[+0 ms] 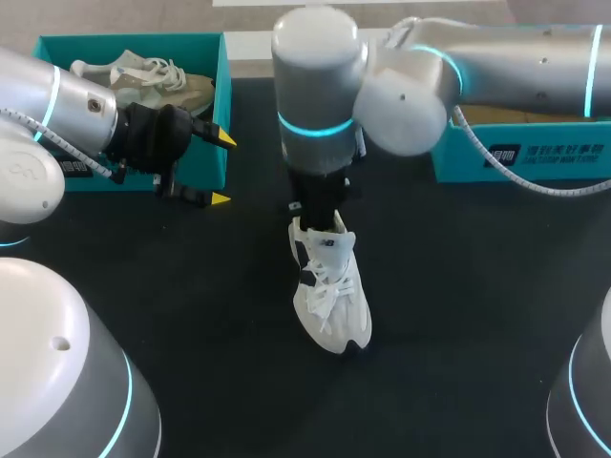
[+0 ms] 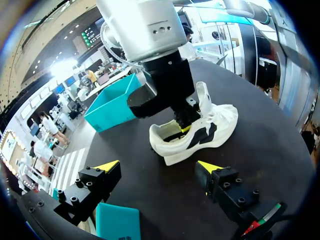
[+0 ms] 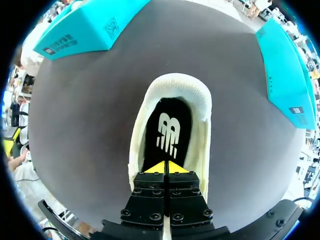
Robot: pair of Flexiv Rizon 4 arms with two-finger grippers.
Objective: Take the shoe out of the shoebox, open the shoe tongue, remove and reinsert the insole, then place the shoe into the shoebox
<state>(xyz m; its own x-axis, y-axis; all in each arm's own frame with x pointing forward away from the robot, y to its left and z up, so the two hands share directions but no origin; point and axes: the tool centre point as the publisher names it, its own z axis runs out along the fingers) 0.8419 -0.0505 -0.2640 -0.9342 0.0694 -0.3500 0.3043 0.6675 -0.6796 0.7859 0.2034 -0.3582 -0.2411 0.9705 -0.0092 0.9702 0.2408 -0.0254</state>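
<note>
A white shoe (image 1: 331,298) with black side panels stands upright on the black table, toe toward the front edge. My right arm comes down over its heel. My right gripper (image 3: 166,168) is shut, its yellow tips together inside the shoe opening, above the black insole (image 3: 168,131); nothing shows between the fingers. My left gripper (image 1: 222,169) hangs open to the left of the shoe, close to the teal shoebox (image 1: 225,88). In the left wrist view the shoe (image 2: 212,131) lies ahead of the open left gripper (image 2: 157,166), apart from it.
A beige shoe (image 1: 158,78) lies in the teal shoebox at the back left. A second teal box (image 1: 520,157) stands at the back right, under my right arm. Black tabletop (image 1: 458,315) surrounds the white shoe.
</note>
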